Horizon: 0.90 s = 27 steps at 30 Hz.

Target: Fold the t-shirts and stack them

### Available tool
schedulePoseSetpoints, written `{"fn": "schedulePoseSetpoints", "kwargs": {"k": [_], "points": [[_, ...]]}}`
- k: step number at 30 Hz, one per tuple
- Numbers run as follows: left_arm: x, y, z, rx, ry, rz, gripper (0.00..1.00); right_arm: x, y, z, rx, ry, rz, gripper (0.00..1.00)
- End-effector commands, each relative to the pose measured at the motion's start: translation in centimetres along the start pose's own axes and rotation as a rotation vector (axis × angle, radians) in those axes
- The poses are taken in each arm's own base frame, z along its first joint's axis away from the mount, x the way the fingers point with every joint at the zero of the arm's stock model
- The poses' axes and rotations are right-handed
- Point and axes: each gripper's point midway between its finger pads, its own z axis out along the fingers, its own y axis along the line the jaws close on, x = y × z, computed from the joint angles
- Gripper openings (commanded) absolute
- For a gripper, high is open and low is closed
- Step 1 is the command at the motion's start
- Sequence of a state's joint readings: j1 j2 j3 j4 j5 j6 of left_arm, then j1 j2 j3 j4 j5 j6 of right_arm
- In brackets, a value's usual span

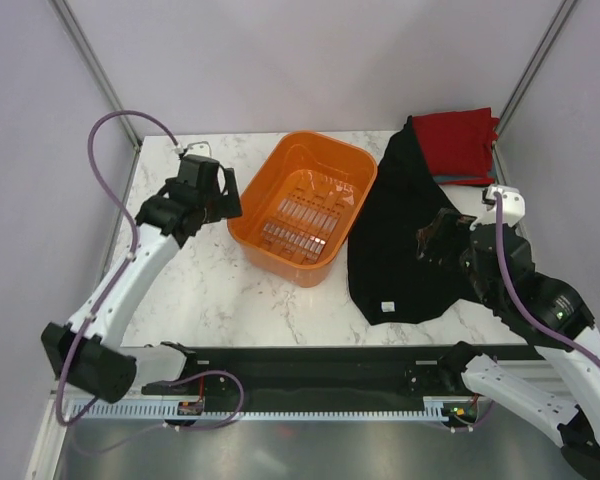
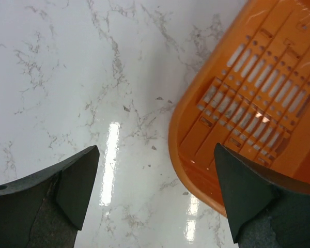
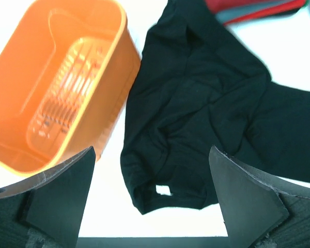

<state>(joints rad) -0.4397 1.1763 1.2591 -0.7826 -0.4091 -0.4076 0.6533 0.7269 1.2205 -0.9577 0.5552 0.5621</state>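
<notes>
A large black t-shirt (image 1: 405,235) lies crumpled on the right of the marble table, its small white tag (image 1: 387,307) near the front; it also shows in the right wrist view (image 3: 206,113). A folded red t-shirt (image 1: 460,142) lies on a grey-blue one (image 1: 462,181) at the back right, partly under the black shirt's far end. My right gripper (image 3: 152,199) is open and empty, above the black shirt's right side (image 1: 435,235). My left gripper (image 2: 155,194) is open and empty over bare table, left of the basket (image 1: 225,190).
An orange plastic basket (image 1: 302,205) stands empty mid-table between the two grippers; its rim (image 2: 181,160) lies just under my left gripper's right finger. The table's front edge (image 1: 320,345) borders a black rail. Grey walls stand close around.
</notes>
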Motion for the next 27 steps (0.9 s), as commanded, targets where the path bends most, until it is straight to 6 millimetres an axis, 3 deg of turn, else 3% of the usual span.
{"fn": "schedulePoseSetpoints", "kwargs": {"k": [1, 3, 4, 8, 11, 12, 13, 15, 18, 19, 22, 23, 24, 26, 27], "points": [[-0.4, -2.2, 3.9, 0.113, 0.103, 0.071, 0.99, 1.9, 1.1, 0.7, -0.045, 0.065, -0.005, 0.98], [-0.7, -3.2, 5.7, 0.134, 0.113, 0.105, 0.99, 2.6, 1.1, 1.0, -0.050, 0.081, -0.008, 0.98], [0.5, -4.0, 7.5, 0.151, 0.167, 0.123, 0.98, 2.8, 1.1, 1.0, -0.050, 0.084, -0.010, 0.98], [1.0, -6.2, 10.6, 0.207, 0.225, 0.110, 0.94, 3.2, 0.8, 1.0, -0.046, 0.093, -0.023, 0.98], [1.3, -6.3, 12.5, 0.187, 0.251, 0.119, 0.74, 3.4, 0.3, 0.9, -0.033, 0.098, -0.040, 0.98], [1.3, -6.0, 12.9, 0.176, 0.257, 0.125, 0.52, 3.6, 0.2, 0.8, -0.032, 0.099, -0.043, 0.98], [1.4, -5.5, 13.5, 0.157, 0.264, 0.132, 0.43, 3.7, 0.1, 0.9, -0.031, 0.104, -0.049, 0.98], [1.0, -2.9, 14.6, 0.063, 0.276, 0.127, 0.31, 4.1, 0.0, 0.8, -0.034, 0.113, -0.051, 0.98], [-0.1, 1.5, 15.4, -0.042, 0.269, 0.084, 0.26, 4.6, -0.1, 0.8, -0.036, 0.122, -0.055, 0.98], [-0.6, 4.2, 15.6, -0.105, 0.266, 0.060, 0.25, 4.7, -0.2, 0.9, -0.034, 0.122, -0.056, 0.98], [-2.0, 9.5, 15.6, -0.250, 0.241, 0.011, 0.25, 5.4, 0.0, 1.2, -0.049, 0.131, -0.057, 0.98], [-3.1, 13.1, 15.5, -0.324, 0.221, -0.061, 0.28, 5.5, 0.0, 1.2, -0.055, 0.133, -0.062, 0.98], [-2.9, 16.7, 15.5, -0.396, 0.241, -0.121, 0.36, 5.9, 0.3, 1.4, -0.069, 0.145, -0.068, 0.98], [-4.4, 19.1, 15.4, -0.433, 0.217, -0.209, 0.53, 6.5, 0.5, 1.6, -0.083, 0.162, -0.083, 0.98], [-4.7, 19.8, 15.7, -0.435, 0.219, -0.233, 0.75, 6.6, 0.7, 1.7, -0.091, 0.167, -0.086, 0.98]]}}
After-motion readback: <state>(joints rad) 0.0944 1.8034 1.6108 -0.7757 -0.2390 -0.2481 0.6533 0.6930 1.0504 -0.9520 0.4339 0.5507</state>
